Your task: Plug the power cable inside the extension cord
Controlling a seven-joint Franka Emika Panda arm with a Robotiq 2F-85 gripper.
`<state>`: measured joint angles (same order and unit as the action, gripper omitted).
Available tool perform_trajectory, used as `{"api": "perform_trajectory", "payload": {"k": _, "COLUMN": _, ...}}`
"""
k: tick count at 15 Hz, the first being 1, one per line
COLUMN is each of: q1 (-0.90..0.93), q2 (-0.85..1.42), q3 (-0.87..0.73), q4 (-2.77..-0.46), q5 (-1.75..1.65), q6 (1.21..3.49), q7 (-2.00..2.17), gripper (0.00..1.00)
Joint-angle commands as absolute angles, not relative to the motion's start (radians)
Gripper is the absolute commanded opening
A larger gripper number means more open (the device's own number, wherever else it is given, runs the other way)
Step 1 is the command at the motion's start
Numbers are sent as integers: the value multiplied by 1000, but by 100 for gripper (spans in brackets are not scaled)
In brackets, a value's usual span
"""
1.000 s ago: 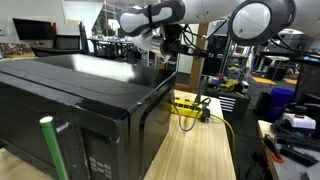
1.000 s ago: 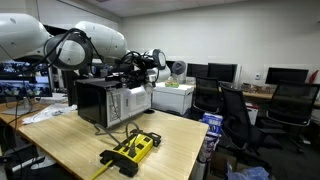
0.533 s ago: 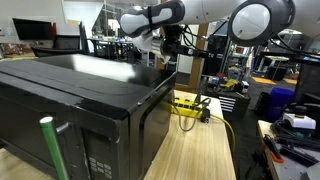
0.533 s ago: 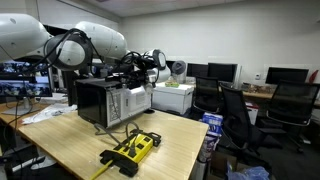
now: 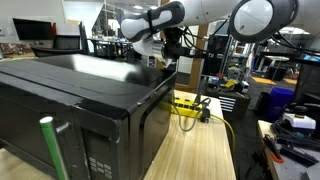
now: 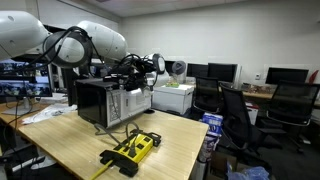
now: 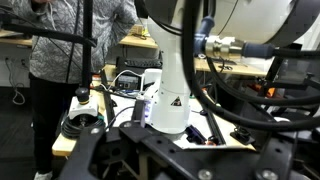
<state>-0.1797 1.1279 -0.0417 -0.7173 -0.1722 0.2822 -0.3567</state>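
The yellow extension cord [image 6: 136, 149] lies on the wooden table in front of the black appliance [image 6: 104, 101]. It also shows beyond the appliance's corner [image 5: 186, 104]. Dark plugs or cables sit on the strip, and a thin cable [image 6: 124, 134] runs from the appliance toward it. My gripper [image 6: 156, 64] hangs near the top of the appliance's far side, well away from the strip; it shows in both exterior views [image 5: 171, 48]. It is too small and dark to tell whether it is open or holds anything. The wrist view shows my own base [image 7: 172, 90] and dark gripper parts.
The black appliance [image 5: 80, 105] fills part of the table. A green door handle is fixed to its front. Office chairs [image 6: 232, 112] and desks with monitors stand beyond the table edge. A person [image 7: 60, 70] stands near the base in the wrist view.
The arm's wrist has shifted very slightly above the appliance. The extension cord and cables have not moved.
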Motion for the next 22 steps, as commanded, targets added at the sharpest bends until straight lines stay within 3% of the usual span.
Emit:
{"api": "perform_trajectory", "payload": {"k": 1, "q1": -156, "q2": 1033, "q3": -125, "q4": -957, "q5": -113, "q6": 282, "q7": -400, "gripper": 100}}
{"api": "perform_trajectory", "payload": {"k": 4, "q1": -147, "q2": 947, "q3": -154, "q4": -1086, "q5": -89, "q6": 282, "q7": -385, "gripper": 100}}
{"api": "perform_trajectory", "payload": {"k": 9, "q1": -125, "q2": 880, "q3": -180, "q4": -1012, "q5": -76, "q6": 281, "q7": -358, "gripper": 100}}
{"api": "perform_trajectory", "payload": {"k": 10, "q1": -168, "q2": 863, "q3": -102, "q4": -986, "q5": -70, "q6": 282, "q7": -278, "gripper": 100}}
{"api": "perform_trajectory", "payload": {"k": 13, "q1": -160, "q2": 815, "q3": -64, "q4": -964, "q5": -112, "q6": 351, "q7": -240, "gripper": 100}}
{"api": "perform_trajectory", "payload": {"k": 22, "q1": -117, "q2": 689, "q3": -69, "q4": -1117, "q5": -171, "q6": 855, "q7": -119, "gripper": 100}}
